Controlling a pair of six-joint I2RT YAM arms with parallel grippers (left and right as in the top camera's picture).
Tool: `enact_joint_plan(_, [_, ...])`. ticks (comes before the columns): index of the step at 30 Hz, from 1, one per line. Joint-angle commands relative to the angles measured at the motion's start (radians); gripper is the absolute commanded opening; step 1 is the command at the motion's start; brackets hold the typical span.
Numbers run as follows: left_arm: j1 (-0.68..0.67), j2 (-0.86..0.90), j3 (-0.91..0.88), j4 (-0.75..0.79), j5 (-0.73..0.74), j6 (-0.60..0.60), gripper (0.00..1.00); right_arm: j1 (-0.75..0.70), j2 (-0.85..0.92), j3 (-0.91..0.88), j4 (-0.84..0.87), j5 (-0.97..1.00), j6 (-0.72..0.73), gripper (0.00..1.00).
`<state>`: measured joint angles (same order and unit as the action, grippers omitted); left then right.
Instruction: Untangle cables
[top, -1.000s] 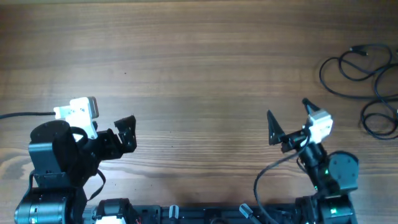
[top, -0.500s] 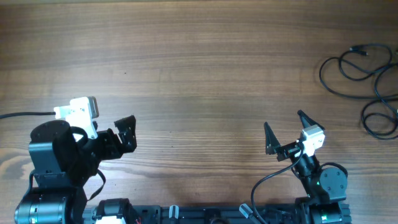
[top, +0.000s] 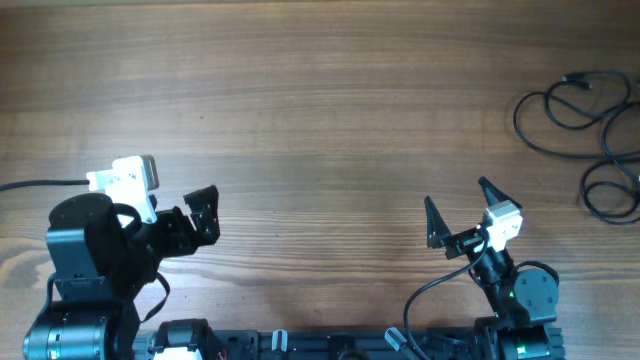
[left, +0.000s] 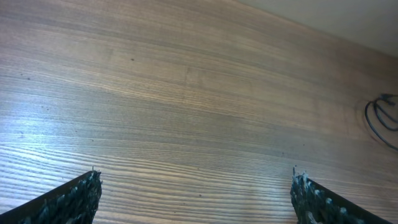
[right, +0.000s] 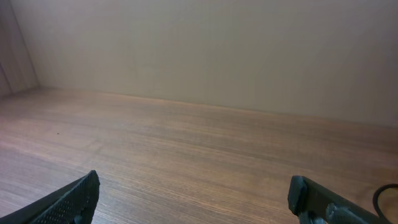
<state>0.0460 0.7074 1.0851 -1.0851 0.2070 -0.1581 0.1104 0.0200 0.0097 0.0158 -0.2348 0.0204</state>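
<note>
The cables are thin black cords lying in loose overlapping loops at the far right of the wooden table, with a small plug end near the top. A bit of a cable loop shows at the right edge of the left wrist view and at the lower right corner of the right wrist view. My left gripper is open and empty at the front left, far from the cables. My right gripper is open and empty at the front right, left of and nearer than the cables.
A thicker black robot wire runs in from the left edge to the left arm. The wooden table stretches bare between the arms. A pale wall stands behind the table's far edge.
My right arm lowered toward the table between one second and half a second ago, gripper still open. Since then nothing has moved. The left arm and cables stayed still.
</note>
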Motion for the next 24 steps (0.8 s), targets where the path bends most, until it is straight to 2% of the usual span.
enact_joint_plan(1, [0.001, -0.010, -0.005, 0.002, -0.003, 0.017, 1.00, 0.000, -0.015, -0.005, 0.002, 0.009, -0.013, 1.00])
enact_joint_plan(9, [0.107, -0.159, -0.013, -0.031, 0.006, 0.016, 1.00, 0.000, -0.015, -0.005, 0.002, 0.009, -0.013, 1.00])
enact_joint_plan(13, [0.122, -0.329, -0.204, 0.177, 0.013, 0.015, 1.00, 0.000, -0.015, -0.005, 0.002, 0.009, -0.013, 1.00])
enact_joint_plan(18, [0.122, -0.503, -0.557, 0.559, 0.117, 0.012, 1.00, 0.000, -0.015, -0.005, 0.002, 0.009, -0.013, 1.00])
enact_joint_plan(22, [0.122, -0.590, -0.774, 0.769, 0.123, -0.069, 1.00, 0.000, -0.015, -0.005, 0.002, 0.009, -0.014, 1.00])
enact_joint_plan(24, [0.122, -0.656, -0.864, 0.809, 0.130, -0.090, 1.00, 0.000, -0.015, -0.005, 0.002, 0.009, -0.013, 1.00])
